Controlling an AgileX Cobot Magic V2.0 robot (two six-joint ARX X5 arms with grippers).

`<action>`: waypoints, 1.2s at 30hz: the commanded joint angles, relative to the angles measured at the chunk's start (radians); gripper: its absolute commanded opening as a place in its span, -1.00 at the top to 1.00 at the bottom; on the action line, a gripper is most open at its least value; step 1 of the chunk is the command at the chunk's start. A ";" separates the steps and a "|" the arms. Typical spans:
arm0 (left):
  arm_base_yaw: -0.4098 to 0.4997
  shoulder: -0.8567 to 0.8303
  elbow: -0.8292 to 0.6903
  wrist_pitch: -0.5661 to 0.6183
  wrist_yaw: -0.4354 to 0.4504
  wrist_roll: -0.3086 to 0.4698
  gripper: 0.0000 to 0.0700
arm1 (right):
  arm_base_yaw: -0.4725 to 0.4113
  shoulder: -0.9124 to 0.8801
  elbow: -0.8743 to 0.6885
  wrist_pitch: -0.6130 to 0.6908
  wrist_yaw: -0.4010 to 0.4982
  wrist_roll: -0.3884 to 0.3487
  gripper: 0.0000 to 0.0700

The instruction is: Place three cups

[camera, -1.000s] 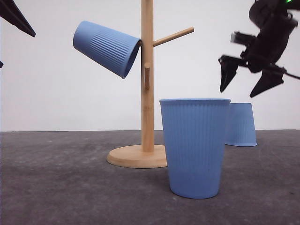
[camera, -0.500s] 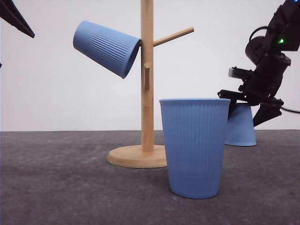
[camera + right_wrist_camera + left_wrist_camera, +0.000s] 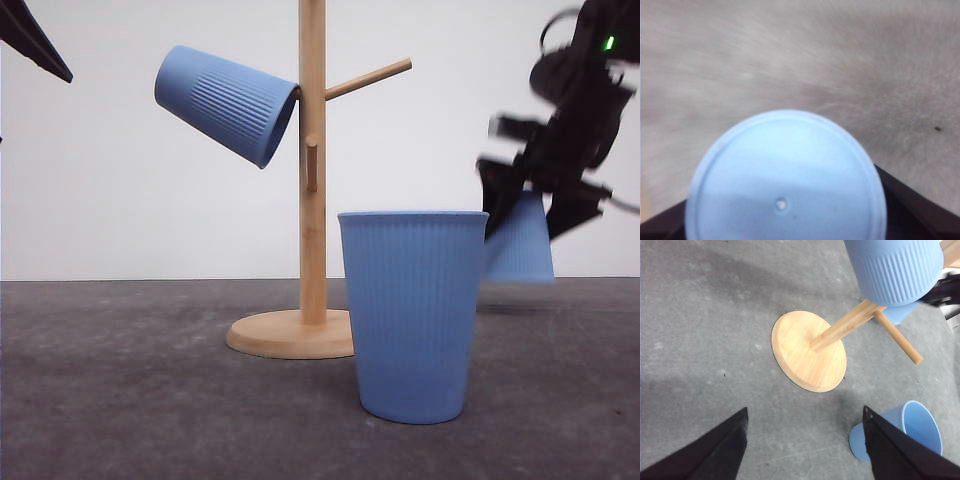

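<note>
Blue, upside-down cup [image 3: 520,245] hangs clenched in the right pincer [image 3: 533,205], clear of the table [image 3: 150,400], right of the wooden stand [image 3: 313,170]; its bare peg [image 3: 370,78] points toward it. Left pincer [image 3: 805,440] gapes empty.

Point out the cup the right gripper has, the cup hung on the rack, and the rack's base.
held cup [image 3: 522,248], front view, on its ribbed side wall.
hung cup [image 3: 222,101], front view, mid ribbed wall.
rack base [image 3: 805,352], left wrist view, bare top of the wooden disc.
</note>
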 commanded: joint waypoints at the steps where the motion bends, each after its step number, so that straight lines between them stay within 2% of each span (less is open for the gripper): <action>1: -0.001 0.004 0.006 0.011 -0.006 0.013 -0.20 | -0.009 -0.027 0.012 -0.023 -0.021 -0.012 -0.07; 5: -0.001 0.003 0.006 0.011 -0.006 0.013 -0.20 | -0.026 -0.163 -0.078 -0.022 -0.046 -0.012 -0.07; 8: -0.001 0.003 0.006 0.011 -0.005 0.013 -0.20 | -0.046 -0.318 -0.240 0.054 -0.069 -0.007 -0.07; 11: -0.001 0.003 0.006 0.012 -0.006 0.014 -0.20 | -0.075 -0.510 -0.456 0.177 -0.124 0.061 -0.07; 14: -0.001 0.003 0.006 0.012 -0.006 0.017 -0.20 | -0.112 -0.693 -0.657 0.277 -0.199 0.158 -0.07; 17: -0.001 0.003 0.006 0.012 -0.006 0.018 -0.20 | -0.146 -0.837 -0.805 0.343 -0.287 0.281 -0.07; 19: -0.001 0.003 0.006 0.011 -0.005 0.020 -0.20 | -0.173 -0.910 -0.870 0.370 -0.362 0.389 -0.07; 23: -0.001 0.003 0.006 0.012 -0.005 0.025 -0.20 | -0.201 -0.943 -0.879 0.413 -0.479 0.579 -0.08; 27: -0.001 0.004 0.006 0.013 -0.006 0.037 -0.20 | -0.201 -0.902 -0.877 0.610 -0.592 0.777 -0.08; 28: -0.001 0.004 0.006 0.014 -0.005 0.036 -0.20 | -0.199 -0.887 -0.875 0.646 -0.605 0.804 -0.08; 31: -0.001 0.004 0.006 0.015 -0.007 0.036 -0.20 | -0.180 -0.817 -0.843 0.714 -0.640 0.842 -0.08; 36: -0.001 0.004 0.006 0.016 -0.007 0.036 -0.20 | -0.136 -0.691 -0.715 0.713 -0.639 0.819 -0.21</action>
